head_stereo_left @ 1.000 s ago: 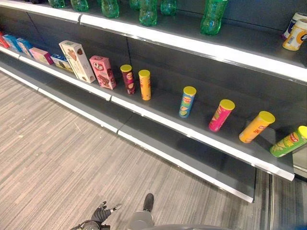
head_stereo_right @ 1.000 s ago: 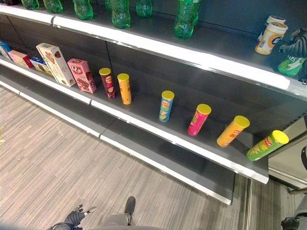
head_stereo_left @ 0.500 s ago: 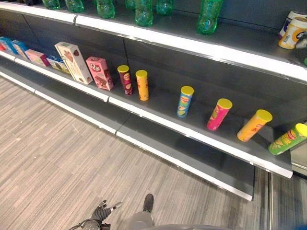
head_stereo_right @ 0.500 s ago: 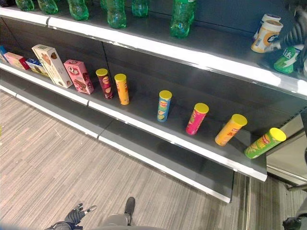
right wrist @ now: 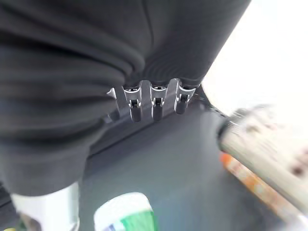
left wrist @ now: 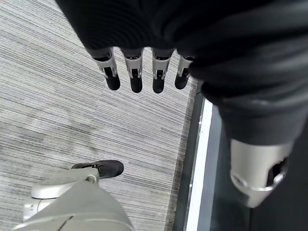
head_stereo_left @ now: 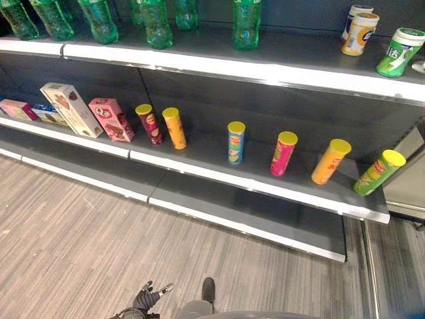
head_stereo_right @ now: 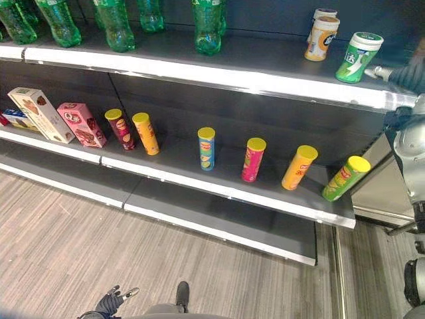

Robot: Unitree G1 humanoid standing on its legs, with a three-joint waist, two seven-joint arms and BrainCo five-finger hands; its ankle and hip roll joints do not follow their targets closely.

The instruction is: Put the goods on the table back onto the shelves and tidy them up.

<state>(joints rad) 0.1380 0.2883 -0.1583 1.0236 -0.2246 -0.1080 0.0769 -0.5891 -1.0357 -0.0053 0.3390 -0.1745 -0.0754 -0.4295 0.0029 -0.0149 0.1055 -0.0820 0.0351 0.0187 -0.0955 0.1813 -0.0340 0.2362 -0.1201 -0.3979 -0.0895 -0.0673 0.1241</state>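
**Green tub set on the top shelf, right hand beside it**

The green-and-white tub point(head_stereo_right: 358, 57) stands upright on the top shelf point(head_stereo_right: 219, 74), near its right end, just beside one white-and-orange canister and one white-and-purple one. The right hand point(head_stereo_right: 405, 76) shows at the right edge of the head views, level with that shelf and a little apart from the tub. In its own wrist view the fingers point(right wrist: 154, 106) hang straight and hold nothing, with the tub's white lid point(right wrist: 122, 211) below them. I judge the placing step to be at its end: the tub looks released and stable.

The left hand point(head_stereo_left: 145, 300) hangs low over the floor, fingers point(left wrist: 135, 77) straight and empty.

On the middle shelf point(head_stereo_left: 199, 166) a row of yellow-lidded crisp tubes point(head_stereo_left: 236, 141) stands spaced out, and the green one at the right end point(head_stereo_left: 378, 172) stands upright. Boxes point(head_stereo_left: 109, 119) sit further left, and green bottles point(head_stereo_left: 246, 23) line the top shelf.

Next, the right arm probably needs to draw clear without brushing the tub or the canisters. After that the robot would turn back to the bench for another item; no bench is visible here.
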